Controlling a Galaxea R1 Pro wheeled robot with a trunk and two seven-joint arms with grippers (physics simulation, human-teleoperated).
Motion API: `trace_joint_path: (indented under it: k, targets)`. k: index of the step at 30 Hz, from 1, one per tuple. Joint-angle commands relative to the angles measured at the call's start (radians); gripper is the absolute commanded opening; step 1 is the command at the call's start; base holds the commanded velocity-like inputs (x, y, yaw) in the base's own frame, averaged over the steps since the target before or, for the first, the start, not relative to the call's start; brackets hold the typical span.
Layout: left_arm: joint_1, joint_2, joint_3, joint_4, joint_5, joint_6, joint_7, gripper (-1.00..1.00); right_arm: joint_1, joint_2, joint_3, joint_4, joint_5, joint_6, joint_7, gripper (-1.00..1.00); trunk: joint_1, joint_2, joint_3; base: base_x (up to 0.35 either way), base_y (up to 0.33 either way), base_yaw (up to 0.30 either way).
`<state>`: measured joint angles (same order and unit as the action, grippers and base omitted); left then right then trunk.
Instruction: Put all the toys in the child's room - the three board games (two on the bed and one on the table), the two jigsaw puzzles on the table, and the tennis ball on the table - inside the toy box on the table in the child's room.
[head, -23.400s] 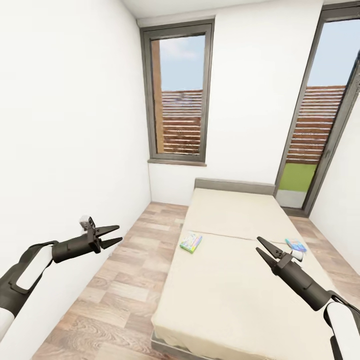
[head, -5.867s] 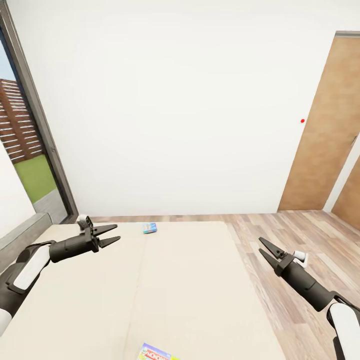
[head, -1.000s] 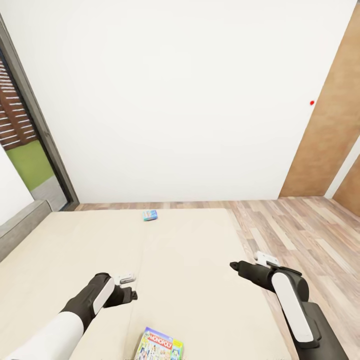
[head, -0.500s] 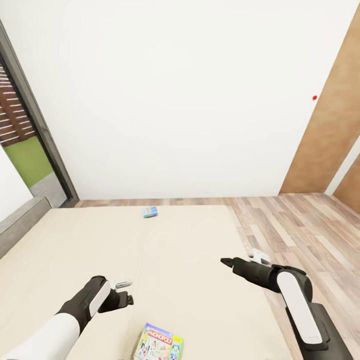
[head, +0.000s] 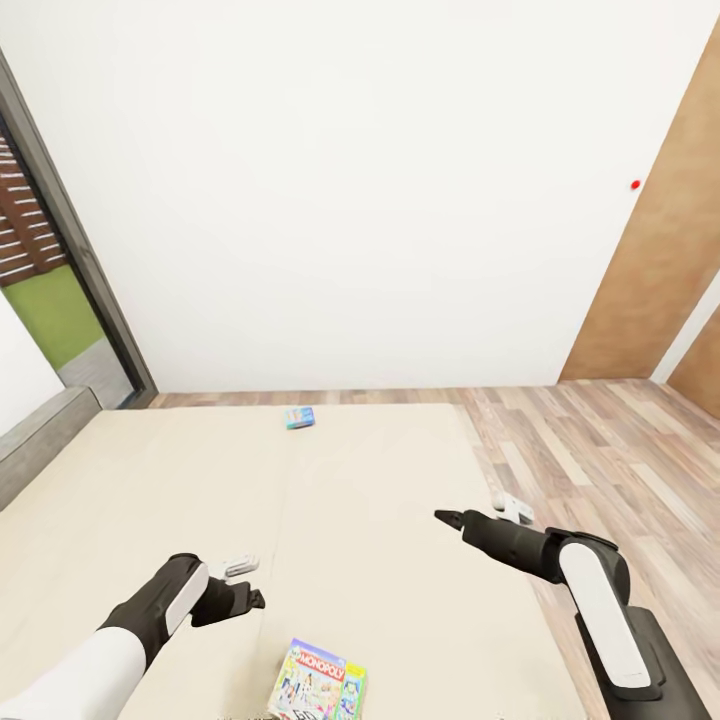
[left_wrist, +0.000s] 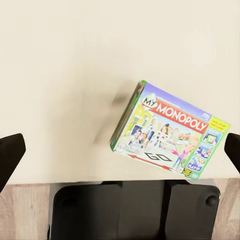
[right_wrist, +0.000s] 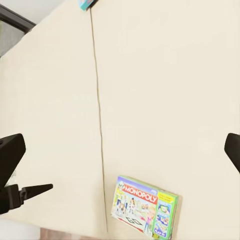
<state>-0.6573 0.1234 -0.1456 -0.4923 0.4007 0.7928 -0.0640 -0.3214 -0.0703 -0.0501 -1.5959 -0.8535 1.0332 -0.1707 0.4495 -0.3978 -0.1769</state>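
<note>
1. Left gripper (head: 250, 598) hovers over the bed (head: 400, 560), jaws spread wide with nothing between them, above the Monopoly box (left_wrist: 170, 135).
2. Right gripper (head: 445, 517) likewise has its jaws wide apart, holding nothing.
3. The Monopoly box lies flat near the bed's near edge; the light-blue game box (head: 299, 417) lies at the far edge, well apart.

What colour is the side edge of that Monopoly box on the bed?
Green, on the Monopoly box; the left wrist view shows it best.
</note>
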Motion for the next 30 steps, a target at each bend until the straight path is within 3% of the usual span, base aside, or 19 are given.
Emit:
trace_joint_path:
  k: [1,18,30]
  targets:
    - [-0.001,0.001,-0.005,-0.001,-0.009,0.002,-0.01,1.0,-0.001,0.0,-0.001,-0.001,-0.011,0.004,-0.005,1.0,0.001,-0.002,-0.004,0.0,0.0,0.0]
    - [-0.001,0.001,-0.006,0.001,-0.027,-0.003,-0.027,1.0,-0.001,-0.001,-0.004,-0.001,-0.012,0.004,0.023,1.0,0.001,-0.002,-0.031,0.0,0.0,0.0]
    - [0.0,-0.002,-0.009,0.001,-0.028,-0.074,-0.052,1.0,-0.001,-0.001,-0.004,-0.001,-0.013,0.005,0.024,1.0,0.001,-0.002,-0.05,0.0,0.0,0.0]
